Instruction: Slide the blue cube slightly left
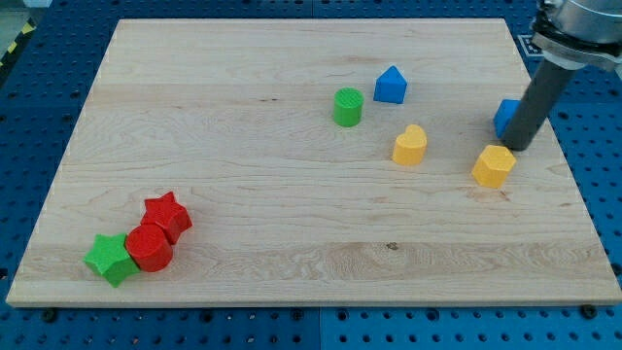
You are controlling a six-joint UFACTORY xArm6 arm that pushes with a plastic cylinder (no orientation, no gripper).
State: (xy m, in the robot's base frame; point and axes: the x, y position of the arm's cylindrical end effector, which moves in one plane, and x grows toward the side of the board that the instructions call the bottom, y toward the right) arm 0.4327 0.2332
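The pale wooden board (243, 194) lay on a blue perforated table (39, 107). The small blue cube (504, 117) sat near the board's edge at the view's right, with little room on that side. To the cube's left, bare wood ran as far as the yellow heart-shaped block (410, 145), which lay somewhat lower. A blue house-shaped block (391, 85) and a green cylinder (348, 107) stood farther left, toward the view's top.

My tip (519, 147), the end of the dark rod, carried no jaws to open or shut. It stood just right of the cube and a little below it, the rod covering the cube's right side; whether they touched could not be told. A yellow hexagonal block (494, 166) lay just below the tip.

Well apart, at the lower left, a red star (167, 216), a red cylinder (149, 248) and a green star (110, 259) were clustered together.
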